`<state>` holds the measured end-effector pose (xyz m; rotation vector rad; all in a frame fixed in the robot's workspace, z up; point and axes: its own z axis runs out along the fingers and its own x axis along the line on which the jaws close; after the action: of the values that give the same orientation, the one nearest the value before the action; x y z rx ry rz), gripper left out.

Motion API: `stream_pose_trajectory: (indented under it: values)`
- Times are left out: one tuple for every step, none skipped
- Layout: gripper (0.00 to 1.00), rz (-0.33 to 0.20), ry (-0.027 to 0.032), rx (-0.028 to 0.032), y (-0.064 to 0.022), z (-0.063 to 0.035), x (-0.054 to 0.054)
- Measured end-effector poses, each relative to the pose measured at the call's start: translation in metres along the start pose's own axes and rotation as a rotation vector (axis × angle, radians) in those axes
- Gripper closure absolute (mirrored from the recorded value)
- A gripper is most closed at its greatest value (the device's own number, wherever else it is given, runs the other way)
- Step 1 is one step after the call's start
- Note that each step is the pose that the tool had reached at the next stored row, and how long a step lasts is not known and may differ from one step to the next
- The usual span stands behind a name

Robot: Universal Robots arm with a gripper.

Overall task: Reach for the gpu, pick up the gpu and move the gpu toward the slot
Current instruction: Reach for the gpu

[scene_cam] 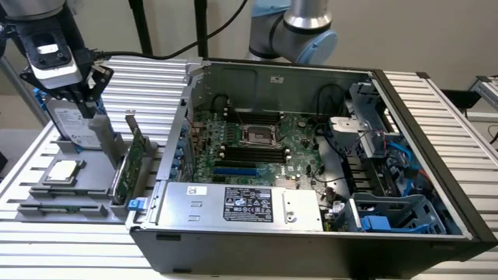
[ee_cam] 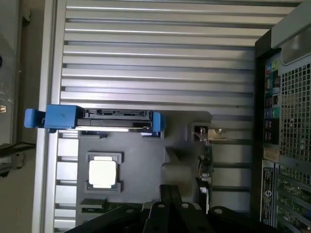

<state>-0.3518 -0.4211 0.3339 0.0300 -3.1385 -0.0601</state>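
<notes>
The gpu (scene_cam: 130, 163) is a thin green card standing on edge in a grey holder (scene_cam: 86, 192), its silver bracket pointing up, just outside the computer case's wall. In the wrist view the gpu (ee_cam: 204, 162) appears edge-on beside the case. My gripper (scene_cam: 78, 96) hangs at the exterior view's upper left, directly above the silver hard drive (scene_cam: 72, 123) and apart from the gpu, which lies further toward the exterior view's right. The dark gripper (ee_cam: 170, 204) appears in the wrist view between the CPU and the gpu. The blue slot (scene_cam: 234, 172) lies on the motherboard inside the case.
The hard drive with blue rails (ee_cam: 97, 119) and a square CPU chip (scene_cam: 64, 170) share the grey holder. The open computer case (scene_cam: 435, 175) takes up the exterior view's middle and right, on a ribbed metal table (scene_cam: 140, 76). A power supply (scene_cam: 241, 204) sits along the case's near side.
</notes>
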Motion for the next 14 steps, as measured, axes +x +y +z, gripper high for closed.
stream_pose_trajectory:
  values:
    - [0.89, 0.000, 0.0004, 0.0000, -0.0010, -0.0001, -0.004]
    - [0.89, 0.000, 0.0008, 0.0001, -0.0023, -0.0002, -0.009]
    - [0.89, 0.000, 0.0010, 0.0000, -0.0038, -0.0002, -0.014]
    - [0.89, 0.000, 0.0010, -0.0001, -0.0055, 0.0000, -0.018]
    - [0.89, 0.000, 0.0011, 0.0000, -0.0073, 0.0000, -0.022]
    - [0.89, 0.000, 0.0012, 0.0000, -0.0092, 0.0002, -0.027]
    - [0.89, 0.000, 0.0011, 0.0000, -0.0114, 0.0005, -0.031]
    - [0.89, 0.000, 0.0010, -0.0001, -0.0139, 0.0009, -0.034]
    - [0.89, 0.000, 0.0014, 0.0002, -0.0169, 0.0012, -0.036]
    - [0.89, 0.000, 0.0013, 0.0000, -0.0200, 0.0017, -0.036]
    - [0.89, 0.000, 0.0011, 0.0001, -0.0234, 0.0021, -0.036]
    - [0.89, 0.000, 0.0011, 0.0001, -0.0246, 0.0022, -0.037]
    - [0.89, 0.000, 0.0014, -0.0002, -0.0245, 0.0021, -0.037]
    - [0.89, 0.000, 0.0013, -0.0002, -0.0245, 0.0022, -0.037]
